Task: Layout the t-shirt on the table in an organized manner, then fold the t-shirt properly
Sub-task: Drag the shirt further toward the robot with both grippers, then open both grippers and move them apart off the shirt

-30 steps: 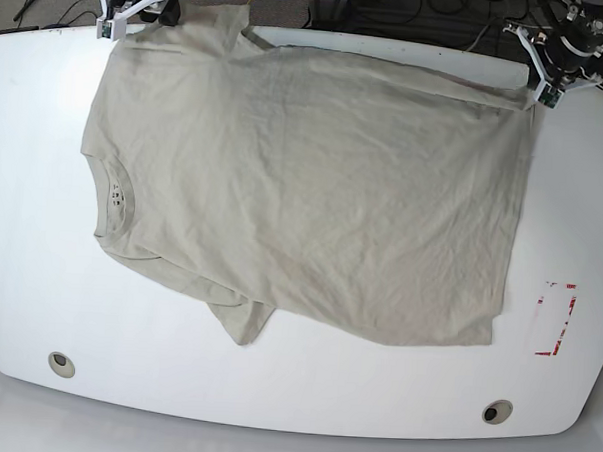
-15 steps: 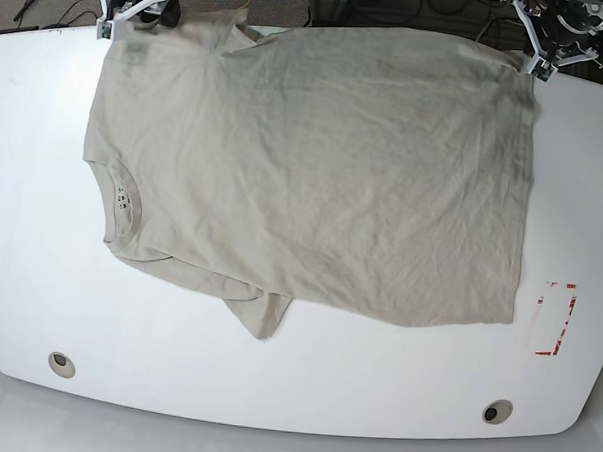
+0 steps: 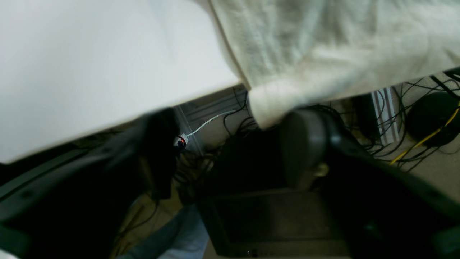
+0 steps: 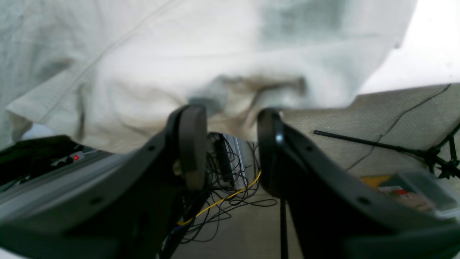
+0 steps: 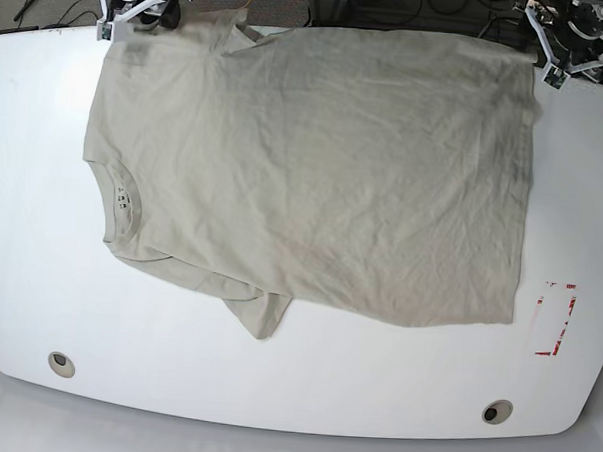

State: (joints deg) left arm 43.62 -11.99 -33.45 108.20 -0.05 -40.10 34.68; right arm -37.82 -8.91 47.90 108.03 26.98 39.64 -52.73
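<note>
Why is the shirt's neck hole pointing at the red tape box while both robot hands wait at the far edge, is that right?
Not quite. In the base view the t-shirt has its collar on the side away from the red tape rectangle; its bottom hem is nearest the tape. The left gripper and right gripper are indeed at the far edge.

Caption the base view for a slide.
Wrinkled light beige-grey cotton t-shirt spread across glossy white table, a pincer at each far corner.
</note>
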